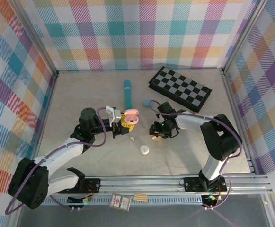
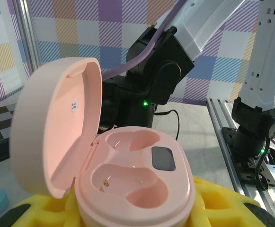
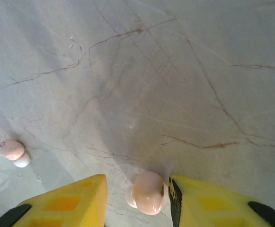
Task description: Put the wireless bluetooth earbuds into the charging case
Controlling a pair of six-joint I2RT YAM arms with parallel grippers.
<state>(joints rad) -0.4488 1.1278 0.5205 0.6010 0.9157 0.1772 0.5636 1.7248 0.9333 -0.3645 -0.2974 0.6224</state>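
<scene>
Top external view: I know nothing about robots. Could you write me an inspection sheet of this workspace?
Surface: pale marbled tabletop, no spills seen.
Job's things: pink charging case with lid open and both wells empty; pink earbud lying on the table; second pink earbud loose nearby.
Clutter: teal pen, folded chessboard, white oval case, small blue rounded object.
Grippers: left gripper shut on the pink charging case; right gripper open, straddling the pink earbud.
Cables: purple cable along each arm, none snagged.
Surroundings: pastel plaid walls, metal frame rail.
</scene>
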